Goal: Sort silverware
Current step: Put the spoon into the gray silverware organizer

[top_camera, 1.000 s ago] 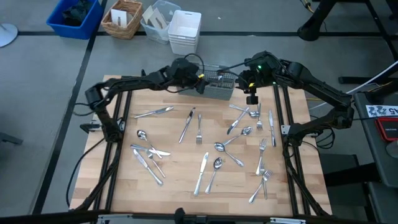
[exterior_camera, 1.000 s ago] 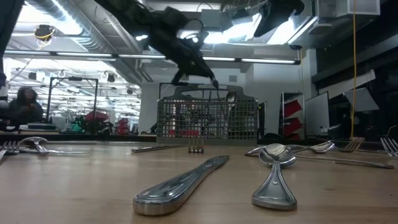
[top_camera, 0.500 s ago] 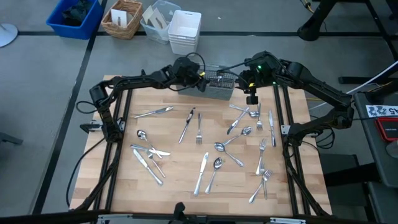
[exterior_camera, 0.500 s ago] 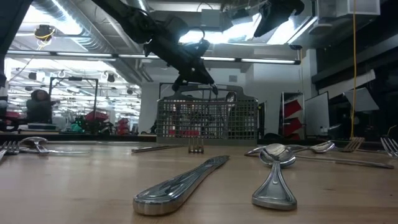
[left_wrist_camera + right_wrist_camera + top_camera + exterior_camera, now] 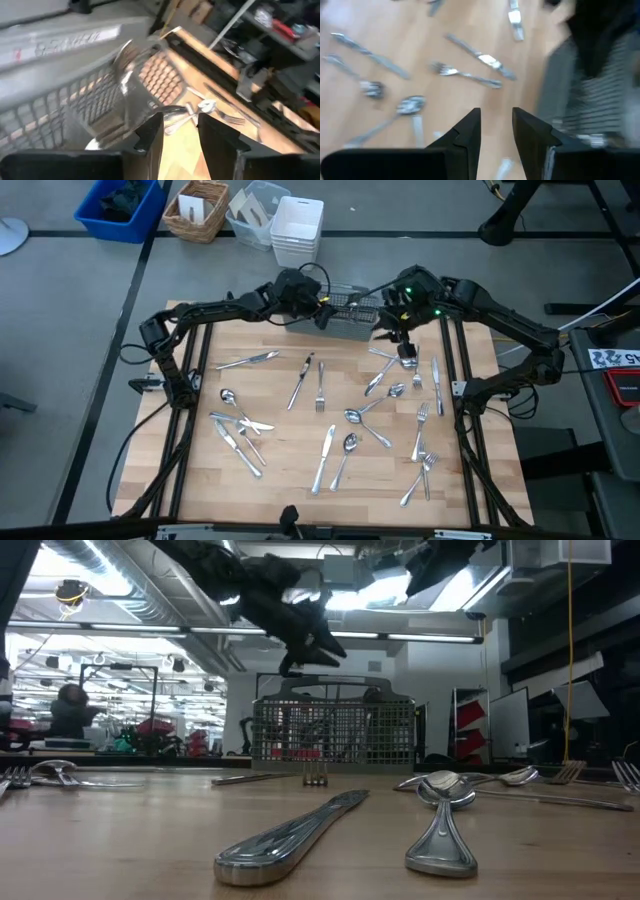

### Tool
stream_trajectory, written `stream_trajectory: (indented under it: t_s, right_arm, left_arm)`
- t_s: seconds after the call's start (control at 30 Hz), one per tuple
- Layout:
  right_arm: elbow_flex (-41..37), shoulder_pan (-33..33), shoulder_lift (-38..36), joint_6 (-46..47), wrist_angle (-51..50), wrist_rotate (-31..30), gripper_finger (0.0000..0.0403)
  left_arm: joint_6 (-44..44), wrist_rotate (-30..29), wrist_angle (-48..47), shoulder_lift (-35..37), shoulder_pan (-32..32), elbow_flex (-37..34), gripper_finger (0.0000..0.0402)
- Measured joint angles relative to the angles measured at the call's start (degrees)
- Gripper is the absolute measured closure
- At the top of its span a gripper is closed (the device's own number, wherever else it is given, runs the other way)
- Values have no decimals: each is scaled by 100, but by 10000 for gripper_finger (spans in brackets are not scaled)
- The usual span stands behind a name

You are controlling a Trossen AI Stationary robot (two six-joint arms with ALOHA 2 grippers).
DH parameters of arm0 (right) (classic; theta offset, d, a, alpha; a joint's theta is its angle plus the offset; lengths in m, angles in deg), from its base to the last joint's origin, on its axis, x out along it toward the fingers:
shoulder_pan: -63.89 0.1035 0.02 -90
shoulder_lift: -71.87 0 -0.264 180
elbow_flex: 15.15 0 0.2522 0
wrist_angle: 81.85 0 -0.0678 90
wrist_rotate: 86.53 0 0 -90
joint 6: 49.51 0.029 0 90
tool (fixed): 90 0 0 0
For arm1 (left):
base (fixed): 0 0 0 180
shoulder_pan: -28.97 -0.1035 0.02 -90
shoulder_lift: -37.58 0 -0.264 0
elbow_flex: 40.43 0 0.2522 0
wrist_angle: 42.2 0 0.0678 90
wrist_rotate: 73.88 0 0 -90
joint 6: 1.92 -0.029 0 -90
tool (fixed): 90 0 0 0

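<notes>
My left gripper point(image 5: 322, 313) above caddy point(image 5: 352, 315), fingers apart, empty. Right gripper point(image 5: 392, 330) beside caddy, fingers apart, nearer to spoon cluster point(image 5: 405, 361) just below it, handles running diagonally. Remaining silverware point(image 5: 322, 455) scattered over table point(image 5: 280, 480). I judge right arm picks next.

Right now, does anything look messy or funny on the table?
Yes: the silverware lies scattered at all angles across the wooden table, some pieces crossing, instead of standing in the wire caddy. Nothing looks broken or spilled.
</notes>
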Motion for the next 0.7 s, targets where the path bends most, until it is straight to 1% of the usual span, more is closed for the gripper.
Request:
stream_trajectory:
  t_s: [0.07, 0.17, 0.3, 0.4, 0.5, 0.63, 0.7]
  right_arm:
    - [0, 0, 86, 121, -76, 302, 288]
    - [0, 0, 276, 172, -262, 614, 288]
    - [0, 2, 598, 384, -406, 818, 288]
    - [0, 0, 874, 910, -399, 862, 288]
    - [-2, 1, 1161, 1239, -437, 953, 288]
    - [-1, 82, 1484, 1262, -664, 1434, 288]
    - [-4, 187, 1564, 1262, -772, 1534, 288]
  left_arm:
    - [-287, 114, -265, 197, 27, 0, 287]
    - [-773, 120, -850, 525, 120, 0, 286]
    - [-1311, 116, -1735, 895, 381, 0, 286]
    - [-1558, 81, -2220, 1062, 665, -33, 286]
    - [-1580, -94, -2028, 1195, 966, -324, 286]
    - [-1541, -341, -1708, 1514, 1181, -948, 286]
    - [-1490, -377, -1602, 1753, 1210, -1346, 286]
